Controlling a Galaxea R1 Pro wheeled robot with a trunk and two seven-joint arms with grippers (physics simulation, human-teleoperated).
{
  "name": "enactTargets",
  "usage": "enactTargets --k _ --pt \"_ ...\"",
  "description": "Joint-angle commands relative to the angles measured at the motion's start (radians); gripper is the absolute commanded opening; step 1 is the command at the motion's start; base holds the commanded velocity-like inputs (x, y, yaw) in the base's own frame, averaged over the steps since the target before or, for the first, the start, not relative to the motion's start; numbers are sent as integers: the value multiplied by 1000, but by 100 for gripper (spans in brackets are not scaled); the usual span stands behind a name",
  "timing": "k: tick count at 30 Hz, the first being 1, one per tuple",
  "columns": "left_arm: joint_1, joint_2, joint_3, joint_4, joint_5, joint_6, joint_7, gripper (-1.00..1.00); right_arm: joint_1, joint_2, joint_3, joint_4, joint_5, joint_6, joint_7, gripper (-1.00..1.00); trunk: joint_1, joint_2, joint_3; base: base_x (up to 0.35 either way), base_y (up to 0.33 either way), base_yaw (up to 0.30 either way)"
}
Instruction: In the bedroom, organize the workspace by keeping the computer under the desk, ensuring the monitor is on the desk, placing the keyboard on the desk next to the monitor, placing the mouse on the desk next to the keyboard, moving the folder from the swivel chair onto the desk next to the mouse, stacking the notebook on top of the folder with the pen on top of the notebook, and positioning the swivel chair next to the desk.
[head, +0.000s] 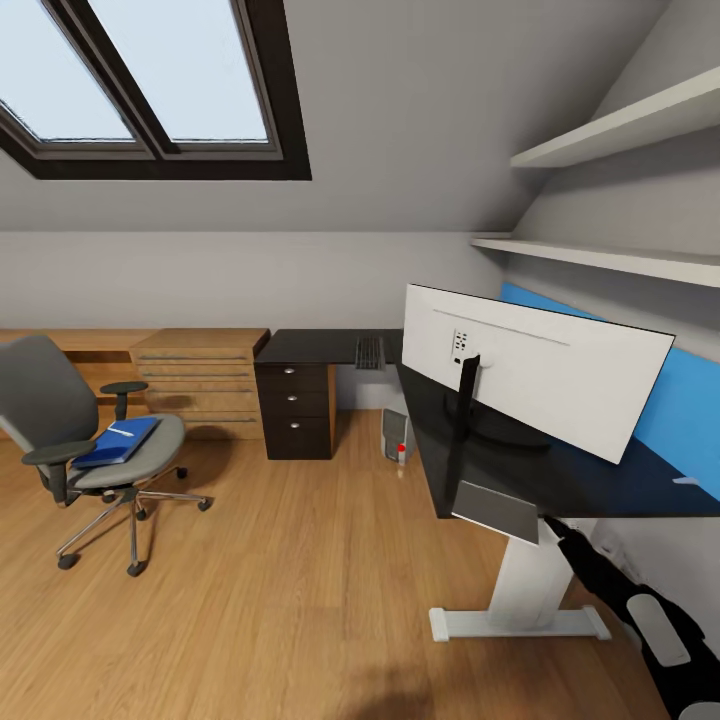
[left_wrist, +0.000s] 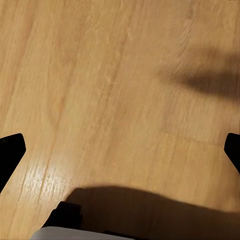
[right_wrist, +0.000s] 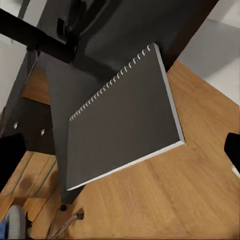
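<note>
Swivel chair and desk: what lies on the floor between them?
Bare wooden floor separates the swivel chair from the desk, in the head view.

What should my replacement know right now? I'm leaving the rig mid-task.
Left pincer open, over the floor.
Right pincer open, facing the notebook, which overhangs the desk's near corner.
Monitor and keyboard are on the desk, though far apart; computer under it.
Folder with pen lies on the swivel chair, away from the desk.
To do: keyboard beside monitor, mouse, folder, notebook, pen, chair.
</note>
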Motion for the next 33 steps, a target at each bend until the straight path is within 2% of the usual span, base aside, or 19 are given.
enactTargets --k 1,5,11,17,26,33 --pt "-1 0 1 0 4 -4 2 100 -1 -1 -7 13 -5 9 27 100 0 -1 -1 0 0 0" --pt "-1 0 2 -1 4 -5 1 100 -1 -11 -15 61 -5 13 107 100 0 -1 -1 0 0 0" --pt "-1 0 3 -1 5 -41 1 100 -1 -33 -19 108 -6 17 179 100 23 -43 -20 0 0 0" --pt "-1 0 3 -1 5 -79 2 100 -1 -41 -20 118 -7 17 197 100 46 -85 -39 0 0 0" --pt "-1 1 -2 -4 4 -92 1 100 -1 -46 -24 122 -7 18 203 100 80 -148 -67 0 0 0" --pt "-1 1 -4 -78 3 -82 1 100 -1 -47 -24 122 -7 18 205 100 107 -197 -89 0 0 0"
